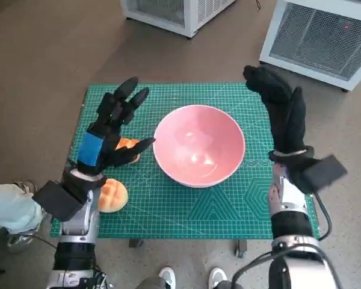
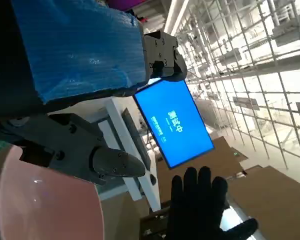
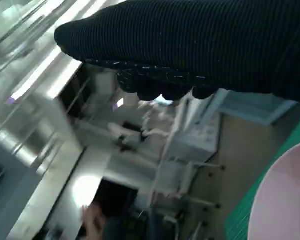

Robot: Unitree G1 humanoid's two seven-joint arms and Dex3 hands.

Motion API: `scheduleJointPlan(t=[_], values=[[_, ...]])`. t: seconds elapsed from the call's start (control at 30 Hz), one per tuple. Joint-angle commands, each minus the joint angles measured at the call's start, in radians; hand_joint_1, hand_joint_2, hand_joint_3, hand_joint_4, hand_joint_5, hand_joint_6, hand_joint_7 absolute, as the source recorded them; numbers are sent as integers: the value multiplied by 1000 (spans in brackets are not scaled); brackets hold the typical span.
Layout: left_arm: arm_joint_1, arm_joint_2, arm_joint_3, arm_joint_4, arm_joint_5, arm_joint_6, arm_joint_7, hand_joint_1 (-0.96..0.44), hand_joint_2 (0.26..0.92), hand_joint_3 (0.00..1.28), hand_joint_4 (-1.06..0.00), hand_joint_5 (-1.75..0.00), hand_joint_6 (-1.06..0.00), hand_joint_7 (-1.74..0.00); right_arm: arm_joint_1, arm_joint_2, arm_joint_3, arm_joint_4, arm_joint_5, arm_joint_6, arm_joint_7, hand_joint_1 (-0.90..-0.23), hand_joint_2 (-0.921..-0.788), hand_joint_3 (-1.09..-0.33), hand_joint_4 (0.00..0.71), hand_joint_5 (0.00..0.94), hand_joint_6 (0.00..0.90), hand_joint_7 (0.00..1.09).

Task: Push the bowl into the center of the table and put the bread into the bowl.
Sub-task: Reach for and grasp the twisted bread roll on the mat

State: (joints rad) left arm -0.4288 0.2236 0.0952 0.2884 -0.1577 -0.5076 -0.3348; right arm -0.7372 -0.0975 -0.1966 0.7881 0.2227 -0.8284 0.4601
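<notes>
Bowl [image 1: 199, 145] is seen near the middle of the bench [image 1: 228, 205], flanked by two spread, empty hands: left hand [image 1: 111, 133], right hand [image 1: 281, 108]. Bread [image 1: 111, 194] lies by the left forearm, a second piece [image 1: 127, 144] under the left hand; one should be grasped squarely and lifted over the rim.

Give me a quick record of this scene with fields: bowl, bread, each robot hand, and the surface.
bowl: pink bowl, empty, near the middle of the mat
bread: two pieces; one bun near the mat's front left corner, another partly hidden under the left robot hand
left robot hand: open, fingers spread, left of the bowl
right robot hand: open, raised right of the bowl
surface: green cutting mat on the table
</notes>
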Motion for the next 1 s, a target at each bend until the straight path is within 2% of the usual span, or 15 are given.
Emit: scheduleJointPlan(t=[0.03,0.2,0.33,0.47,0.5,0.57,0.6,0.67,0.77,1.0], values=[[-24,0,-5,-19,-13,11,-14,-298,921,161,-305,-123,-82,-440,53,4,22,-70,37,50,38,-705,-921,-708,266,0,255,246],[-27,15,6,-29,-22,17,-26,-317,921,161,-303,-122,-76,-449,69,5,35,-110,52,69,50,-753,-921,-688,264,0,249,267],[-26,55,22,-48,-2,31,-26,-332,921,145,-303,-120,-73,-454,71,3,40,-117,58,73,54,-768,-921,-685,263,0,237,294],[-13,186,37,-118,130,93,-15,-325,912,74,-274,-81,-93,-440,67,2,41,-108,62,74,55,-771,-921,-685,261,0,184,395],[-8,239,40,-154,187,134,-21,-324,910,50,-267,-59,-107,-420,66,2,41,-106,62,74,54,-771,-921,-685,260,0,177,409],[5,358,42,-264,296,291,-72,-255,882,26,-254,-32,-149,-366,63,2,41,-99,60,74,52,-772,-921,-686,260,0,170,423],[7,405,40,-311,338,374,-99,-193,866,17,-250,-21,-194,-288,61,2,40,-95,59,74,50,-772,-921,-686,260,0,166,429],[4,451,34,-351,377,471,-131,-60,838,8,-246,-9,-248,-172,58,3,40,-90,57,75,47,-771,-921,-686,260,0,162,437],[-12,498,18,-366,420,561,-160,39,818,3,-240,-3,-279,-97,55,3,40,-84,52,76,39,-768,-921,-687,260,0,158,444],[-41,534,-38,-377,505,723,-188,109,802,0,-228,-1,-302,-48,50,3,36,-74,44,77,19,-766,-921,-688,259,0,153,454]])
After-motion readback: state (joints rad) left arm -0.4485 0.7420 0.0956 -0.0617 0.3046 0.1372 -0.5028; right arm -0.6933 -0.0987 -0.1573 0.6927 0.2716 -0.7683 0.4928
